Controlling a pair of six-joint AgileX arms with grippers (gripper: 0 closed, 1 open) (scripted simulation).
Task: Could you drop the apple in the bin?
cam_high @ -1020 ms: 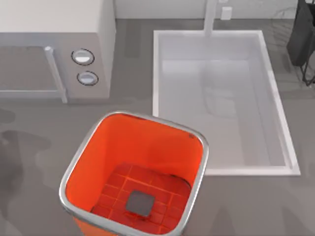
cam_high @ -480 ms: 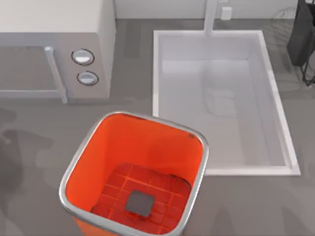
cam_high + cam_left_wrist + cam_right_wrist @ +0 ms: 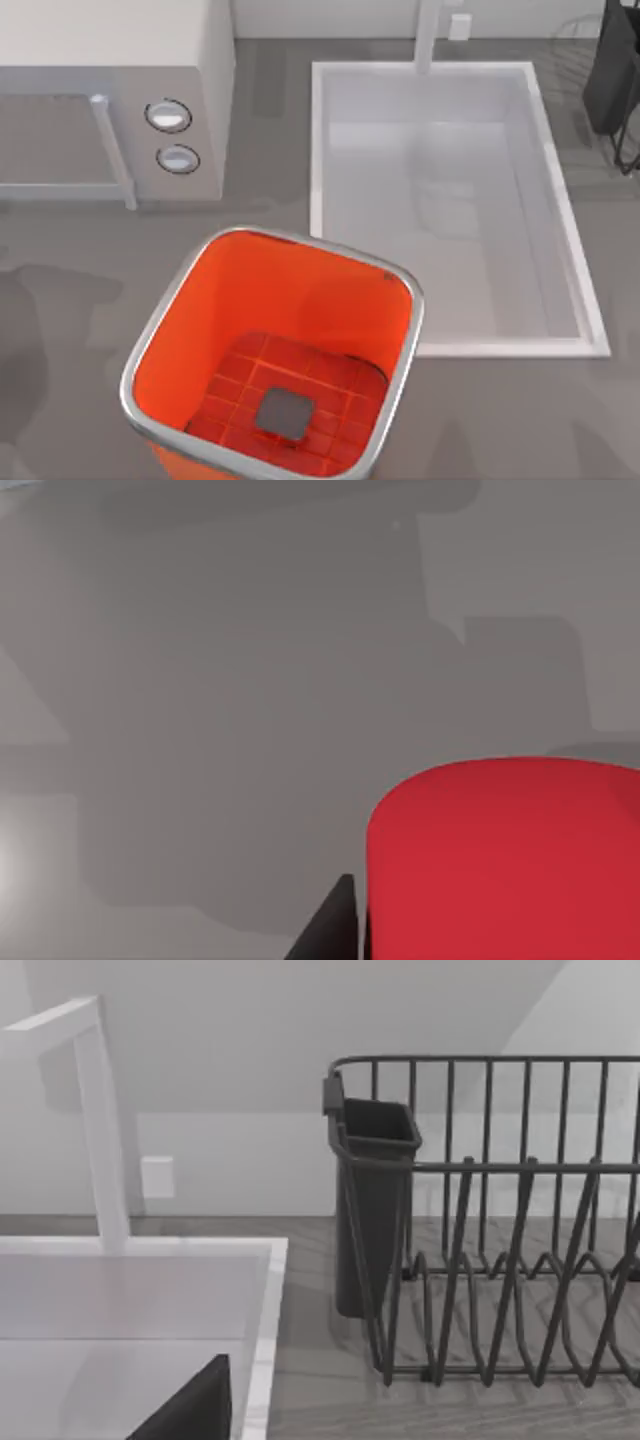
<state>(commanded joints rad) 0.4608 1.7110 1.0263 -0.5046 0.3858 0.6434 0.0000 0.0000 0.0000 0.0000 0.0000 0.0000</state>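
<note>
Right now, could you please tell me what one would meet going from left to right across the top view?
Microwave → orange bin → white sink → dark dish rack at the right edge. The bin sits nearer the camera than the others, between microwave and sink.

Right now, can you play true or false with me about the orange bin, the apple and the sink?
1. The bin is orange with a silver rim. True.
2. The apple already lies in the bin. False: the bin holds nothing; the apple sits close under the left wrist camera.
3. The sink is to the right of the bin. True.
4. The dish rack is full of plates. False: its wires hold nothing.
</note>
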